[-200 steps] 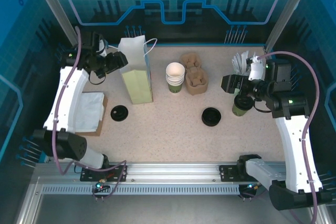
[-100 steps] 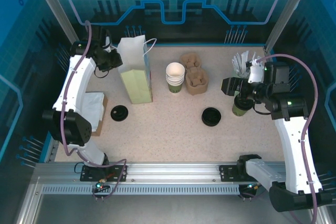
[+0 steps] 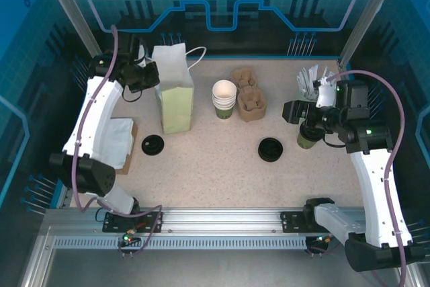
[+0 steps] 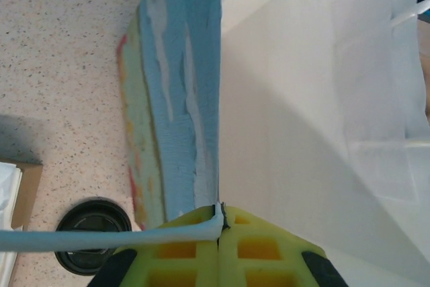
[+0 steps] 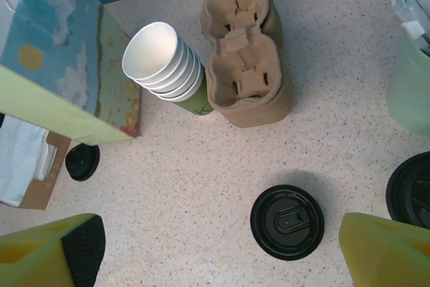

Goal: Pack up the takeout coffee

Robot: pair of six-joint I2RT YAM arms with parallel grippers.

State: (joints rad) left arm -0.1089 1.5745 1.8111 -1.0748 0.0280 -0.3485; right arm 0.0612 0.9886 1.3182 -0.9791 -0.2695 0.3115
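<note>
Pinching a tall pale-green paper bag (image 3: 175,102) by its rim, the left gripper (image 4: 220,216) is shut tight; the right gripper (image 5: 222,250) gapes above a round black lid (image 5: 287,222)

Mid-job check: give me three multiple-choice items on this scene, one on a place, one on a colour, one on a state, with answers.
1. The cup stack stands: A) beside the cardboard carrier; B) on a lid; C) on the napkins.
2. The carrier is: A) blue; B) brown; C) white.
3. The left hand is: A) wide open; B) holding a lid; C) shut on the paper bag.
Answers: 1 A, they stand side by side; 2 B, it is plain brown cardboard; 3 C, its yellow fingers meet on the bag's edge.
</note>
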